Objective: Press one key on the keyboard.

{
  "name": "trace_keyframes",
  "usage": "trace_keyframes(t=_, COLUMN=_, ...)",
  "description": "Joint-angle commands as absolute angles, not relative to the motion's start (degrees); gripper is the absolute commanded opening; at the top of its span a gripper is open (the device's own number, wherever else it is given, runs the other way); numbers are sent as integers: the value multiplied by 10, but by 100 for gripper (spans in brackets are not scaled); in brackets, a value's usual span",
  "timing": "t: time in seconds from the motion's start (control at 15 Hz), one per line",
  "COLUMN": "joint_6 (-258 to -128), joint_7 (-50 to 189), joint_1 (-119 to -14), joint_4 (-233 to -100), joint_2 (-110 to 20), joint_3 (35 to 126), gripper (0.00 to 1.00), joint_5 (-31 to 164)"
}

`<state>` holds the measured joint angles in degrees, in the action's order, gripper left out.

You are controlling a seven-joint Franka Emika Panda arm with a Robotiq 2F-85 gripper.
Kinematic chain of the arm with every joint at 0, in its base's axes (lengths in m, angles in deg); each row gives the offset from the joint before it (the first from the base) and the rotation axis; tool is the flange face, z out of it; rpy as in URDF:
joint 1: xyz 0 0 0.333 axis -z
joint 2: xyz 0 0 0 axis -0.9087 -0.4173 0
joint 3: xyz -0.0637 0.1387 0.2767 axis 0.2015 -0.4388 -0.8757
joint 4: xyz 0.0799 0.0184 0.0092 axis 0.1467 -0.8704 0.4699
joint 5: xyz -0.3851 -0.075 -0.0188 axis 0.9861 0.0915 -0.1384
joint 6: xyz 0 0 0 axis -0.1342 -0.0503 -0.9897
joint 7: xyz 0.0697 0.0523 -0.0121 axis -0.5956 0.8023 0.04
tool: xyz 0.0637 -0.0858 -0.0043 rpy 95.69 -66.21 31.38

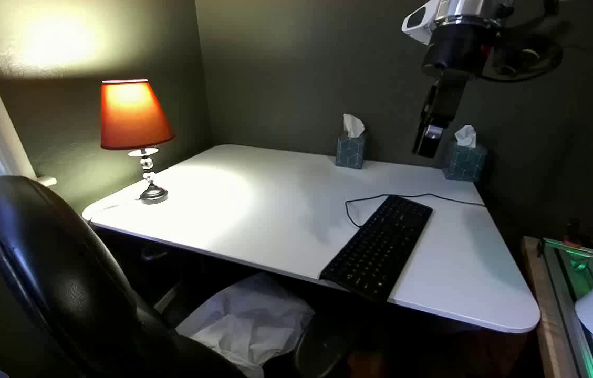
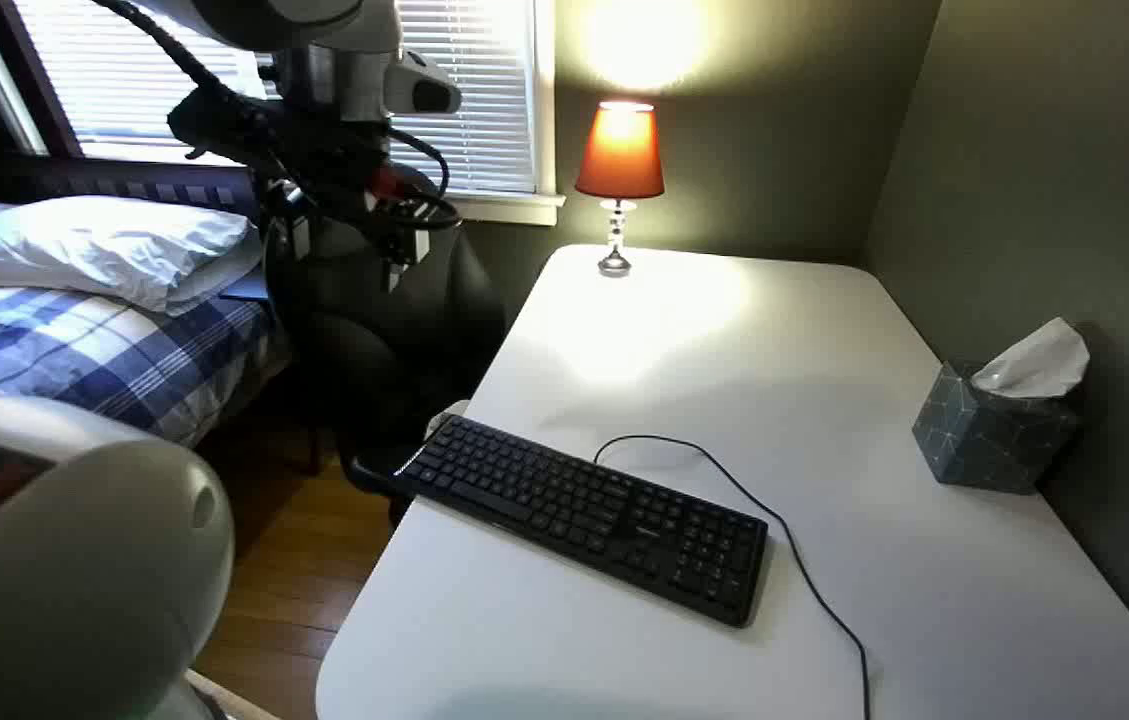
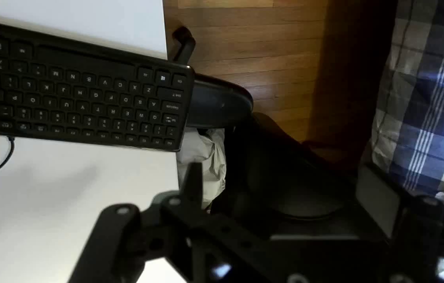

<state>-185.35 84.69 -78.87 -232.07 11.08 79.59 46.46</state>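
Wrist view has the black keyboard point(image 3: 74, 86) lying on the white desk point(image 1: 275, 210), one end jutting past the desk's edge. From where I stand, the gripper point(image 3: 283, 182) hangs in the air above desk height, fingers point(image 3: 377, 198) spread wide with nothing between them. A lit lamp point(image 1: 136, 118) stands near a desk corner, two tissue boxes point(image 1: 350, 153) along the desk's back edge.

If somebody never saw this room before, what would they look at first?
Probably the glowing red-orange lamp at one end of the white desk. Next, maybe the black keyboard, with one end poking past the desk's edge. Then the robot's open gripper, hanging in the air.
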Motion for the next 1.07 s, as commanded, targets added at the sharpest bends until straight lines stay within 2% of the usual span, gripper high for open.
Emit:
trace_keyframes(t=0.0, joint_6=-1850, joint_7=850, joint_1=-782, joint_4=-2324, joint_2=110, joint_3=790, gripper=100, joint_5=460)
trace_keyframes(t=0.33, joint_6=-1850, joint_7=850, joint_1=-782, joint_4=-2331, joint_2=105, joint_3=790, gripper=100, joint_5=460)
trace_keyframes(t=0.6, joint_6=-1879, joint_7=846, joint_1=-766, joint_4=-2298, joint_2=36, joint_3=797, gripper=100, joint_5=459)
trace_keyframes(t=1.0, joint_6=-1981, joint_7=841, joint_1=-748, joint_4=-2285, joint_2=-52, joint_3=783, gripper=100, joint_5=473)
